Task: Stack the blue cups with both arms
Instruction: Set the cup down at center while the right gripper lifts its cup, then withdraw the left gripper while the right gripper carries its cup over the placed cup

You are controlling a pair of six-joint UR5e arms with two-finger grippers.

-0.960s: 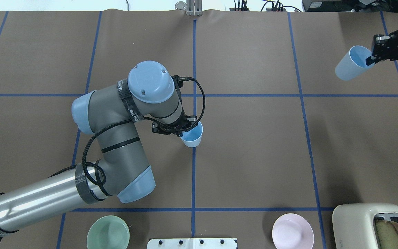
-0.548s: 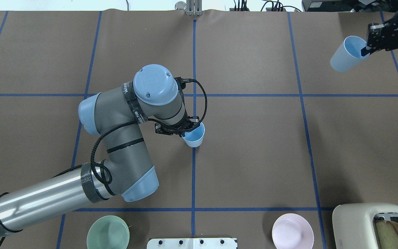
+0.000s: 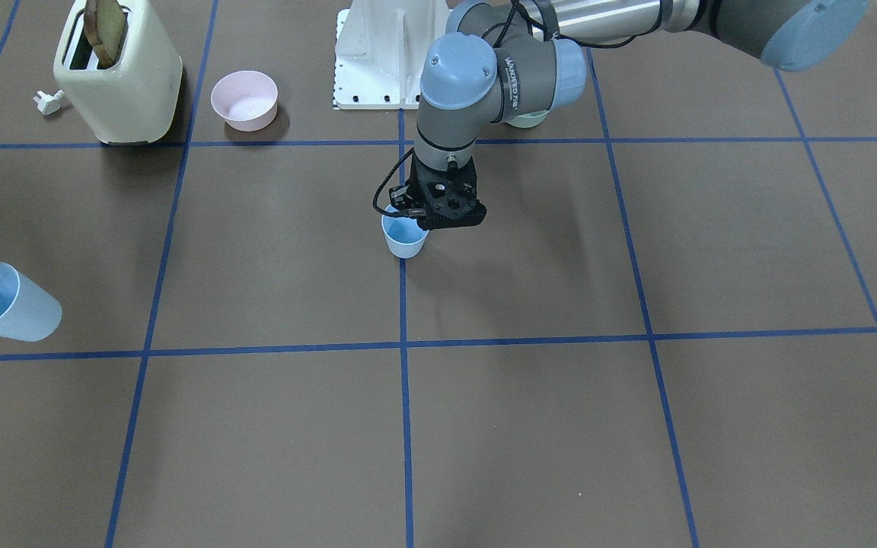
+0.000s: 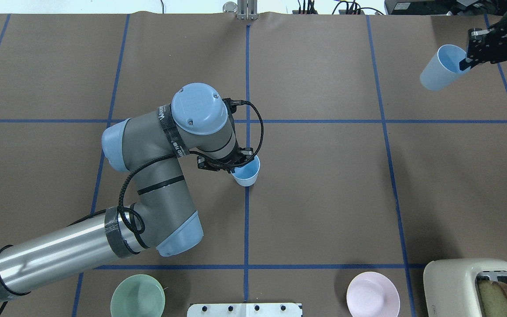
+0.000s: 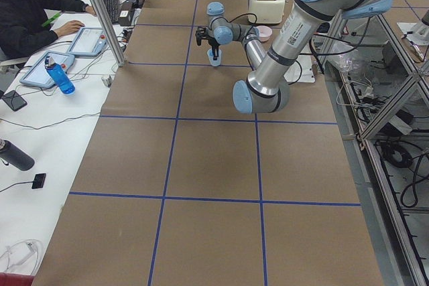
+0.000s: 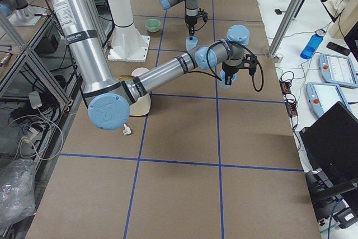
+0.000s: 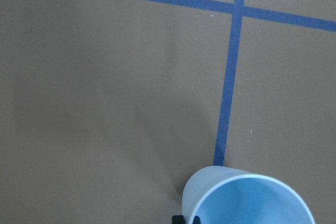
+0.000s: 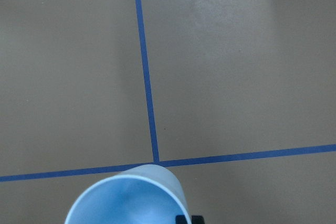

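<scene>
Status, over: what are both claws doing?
Left gripper shut on pale-blue plastic tumbler, table centre. Right gripper shut on second pale-blue tumbler, far right. Pink bowl, green bowl, cream toaster off their line.

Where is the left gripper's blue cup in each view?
Front-facing: blue cup, centre.
Overhead: blue cup, centre.
Exterior left: blue cup, upper centre, far.
Exterior right: blue cup, upper centre, far.
Left wrist: blue cup, bottom edge.
Right wrist: not in it.
Landmark: the middle blue tape line under it.
</scene>
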